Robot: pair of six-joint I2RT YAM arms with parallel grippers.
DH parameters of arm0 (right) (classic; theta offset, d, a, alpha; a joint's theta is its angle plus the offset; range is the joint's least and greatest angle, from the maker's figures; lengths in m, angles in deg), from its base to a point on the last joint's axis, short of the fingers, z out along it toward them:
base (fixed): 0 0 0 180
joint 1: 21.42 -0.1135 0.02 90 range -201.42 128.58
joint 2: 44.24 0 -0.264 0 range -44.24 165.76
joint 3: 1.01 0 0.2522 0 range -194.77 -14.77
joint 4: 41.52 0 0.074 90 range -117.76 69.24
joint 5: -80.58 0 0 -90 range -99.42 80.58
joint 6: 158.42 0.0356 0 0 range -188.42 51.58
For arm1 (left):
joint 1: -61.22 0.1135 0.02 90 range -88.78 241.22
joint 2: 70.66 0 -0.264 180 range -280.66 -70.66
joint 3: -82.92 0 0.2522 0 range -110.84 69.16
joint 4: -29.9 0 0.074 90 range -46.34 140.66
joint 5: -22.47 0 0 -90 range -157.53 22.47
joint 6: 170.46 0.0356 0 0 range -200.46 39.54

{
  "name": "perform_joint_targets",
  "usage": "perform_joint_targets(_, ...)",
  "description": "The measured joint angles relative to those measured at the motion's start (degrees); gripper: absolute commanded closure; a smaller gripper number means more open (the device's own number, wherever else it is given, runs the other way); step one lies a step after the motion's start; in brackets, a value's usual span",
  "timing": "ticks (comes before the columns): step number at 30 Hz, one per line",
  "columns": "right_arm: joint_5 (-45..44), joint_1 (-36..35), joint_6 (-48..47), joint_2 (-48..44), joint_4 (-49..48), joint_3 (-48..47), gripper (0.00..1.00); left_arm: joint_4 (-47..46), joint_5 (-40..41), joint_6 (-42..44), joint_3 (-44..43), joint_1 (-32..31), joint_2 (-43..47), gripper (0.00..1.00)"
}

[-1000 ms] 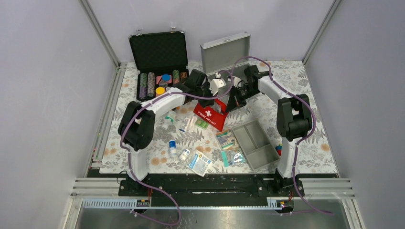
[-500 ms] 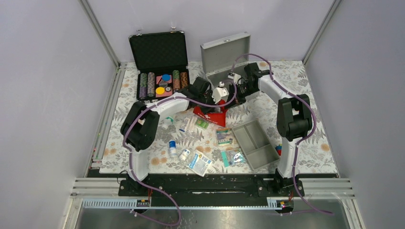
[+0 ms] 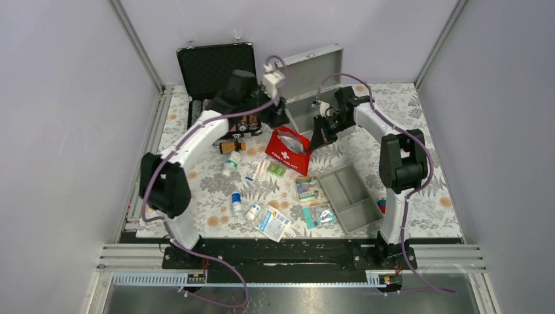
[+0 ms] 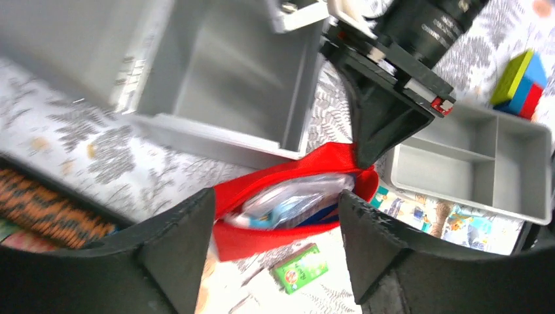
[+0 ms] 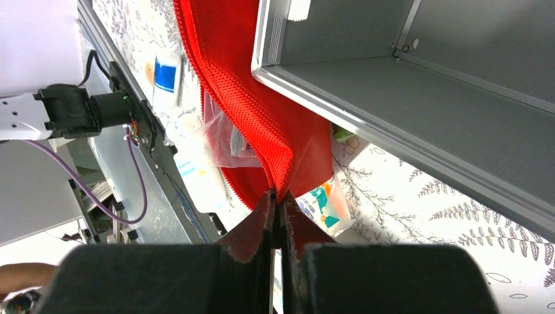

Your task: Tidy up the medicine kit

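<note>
Grey walls are closing in a bench (image 3: 422,131) that is wearing a cloth with a leaf pattern. Just beyond the right hand (image 5: 276,199) the metal box (image 3: 302,111) is standing with its lid leaning open. The part of its inside that is showing is bare.

The right hand is pinching one end of a red pouch (image 5: 252,98), fingers tight together on the cloth, and is holding that end up beside the front wall of the box. The left hand (image 4: 276,199) is hanging above the pouch with its fingers wide apart and nothing between them. Below it the mouth of the pouch is gaping, and clear bags (image 4: 307,191) with something blue and white are lying inside.

The tray (image 3: 353,196) is lying nearer than the right hand, apart from the box, and its compartments are looking empty. Small bottles (image 3: 237,203), flat packets (image 3: 275,222) and a little green carton (image 4: 301,268) are lying loose on the cloth. To the left of the left hand a black case (image 3: 209,72) is standing open with rows of chips (image 4: 39,209).

I am judging that the box is stiff and, being empty, fairly light. Its smooth metal is probably slippery and the lid may swing, so a wall rim seems the best place to take hold. The tray is looking light and rigid, so a side wall or a divider should serve.
</note>
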Motion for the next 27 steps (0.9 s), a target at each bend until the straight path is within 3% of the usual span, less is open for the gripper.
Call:
perform_joint_targets(6, 0.5, 0.0, -3.1, 0.0, 1.9, 0.0, 0.94, -2.2, -6.3, -4.8, 8.6, 11.5, 7.1, 0.19)
perform_joint_targets(11, 2.8, 0.0, -6.9, 0.0, 3.9, 0.0, 0.94, -3.1, -9.3, -6.0, 17.3, 14.0, 2.1, 0.16)
perform_joint_targets(20, 3.2, 0.0, -10.3, 0.0, 6.5, 0.0, 0.91, -3.7, -13.9, -6.7, 12.0, 12.7, -11.6, 0.14)
perform_joint_targets(27, 3.2, 0.0, -10.8, 0.0, 7.0, -0.3, 0.91, -0.8, -20.3, 0.0, 5.4, 11.4, -15.3, 0.16)
